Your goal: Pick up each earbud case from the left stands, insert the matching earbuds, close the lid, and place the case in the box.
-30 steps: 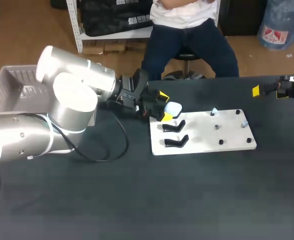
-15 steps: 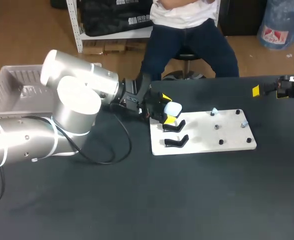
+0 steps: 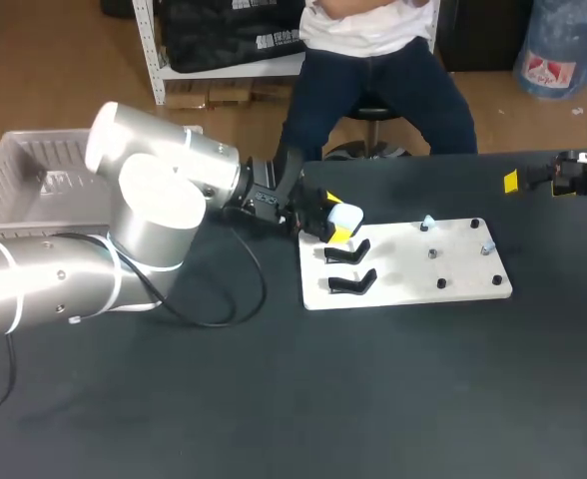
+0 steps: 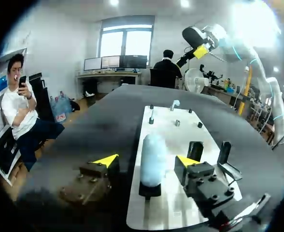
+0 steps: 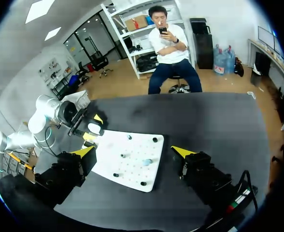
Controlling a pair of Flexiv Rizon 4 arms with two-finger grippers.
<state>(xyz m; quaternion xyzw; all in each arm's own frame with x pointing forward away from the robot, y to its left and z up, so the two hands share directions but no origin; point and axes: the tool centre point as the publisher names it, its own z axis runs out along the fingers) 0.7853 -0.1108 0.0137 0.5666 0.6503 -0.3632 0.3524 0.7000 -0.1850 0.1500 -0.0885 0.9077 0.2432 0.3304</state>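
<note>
A pale blue earbud case [image 3: 346,215] stands shut on the rear black stand at the left end of the white board [image 3: 413,279]. My left gripper [image 3: 331,216] straddles the case. In the left wrist view the case [image 4: 153,157] stands upright between the yellow tips of the left gripper [image 4: 146,161], with a narrow gap on each side. Small pale earbuds [image 3: 427,224] sit on pegs further along the board. My right gripper [image 3: 535,184] hangs open at the far right, well off the board, holding nothing. The right wrist view looks down past the right gripper [image 5: 133,152] onto the board [image 5: 127,150].
Two bare black stands [image 3: 351,252] [image 3: 354,284] sit in front of the case on the board. A grey basket [image 3: 19,180] stands at the table's left edge behind my left arm. Small black pegs [image 3: 441,284] dot the board's right half.
My left arm has shifted slightly right, bringing its fingers around the case, and the fingers have narrowed toward it. The right arm has not moved.
</note>
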